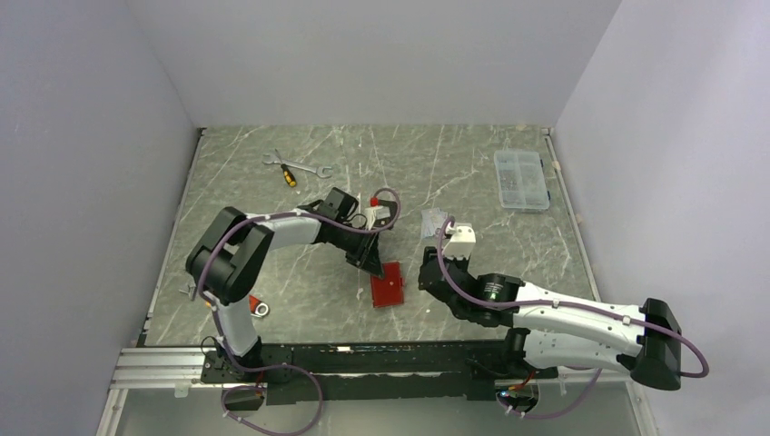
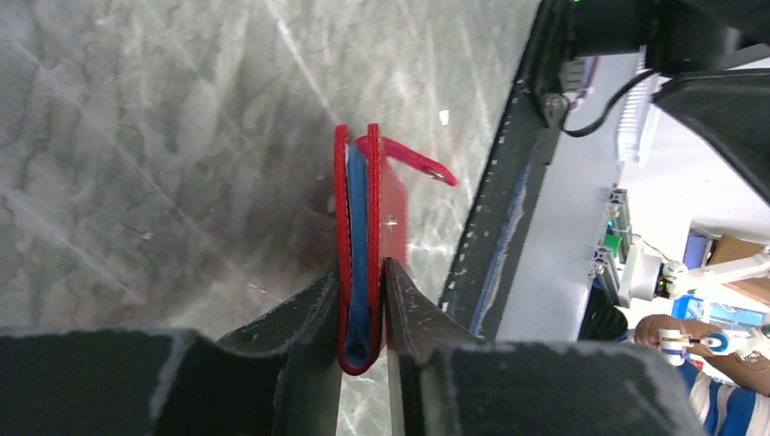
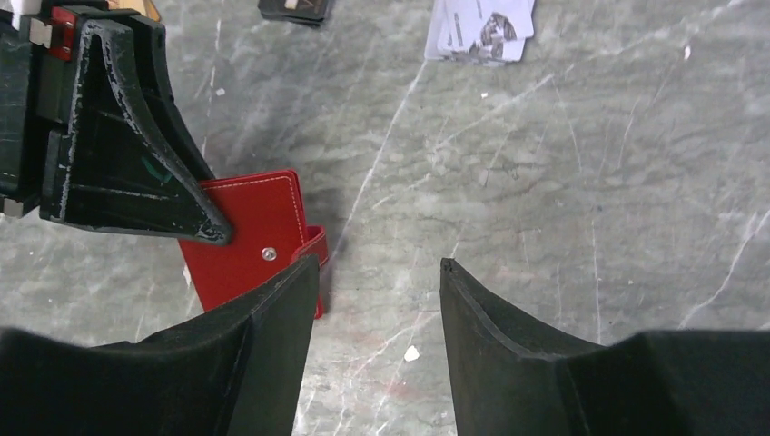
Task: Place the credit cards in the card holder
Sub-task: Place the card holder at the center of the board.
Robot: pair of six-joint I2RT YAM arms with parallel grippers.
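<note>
The left gripper (image 2: 361,269) has its jaws clamped on the card holder (image 2: 392,195) near its fold, mid-tabletop (image 1: 472,182). It is probably light and floppy, its 2 covers needing spreading. The right gripper (image 3: 377,264) is just beside, jaws apart and empty. Beyond, the credit cards (image 3: 481,32) lie flat, likely thin and slick, best pinched edgewise.

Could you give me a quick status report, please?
Left gripper shut on card holder. Right gripper open, empty. Silver-grey cards lie on table beyond. Nothing blocking.

R fingers (image 3: 272,345) apart, empty; red card holder (image 3: 250,218) beside one; grey cards (image 3: 481,32) beyond.
</note>
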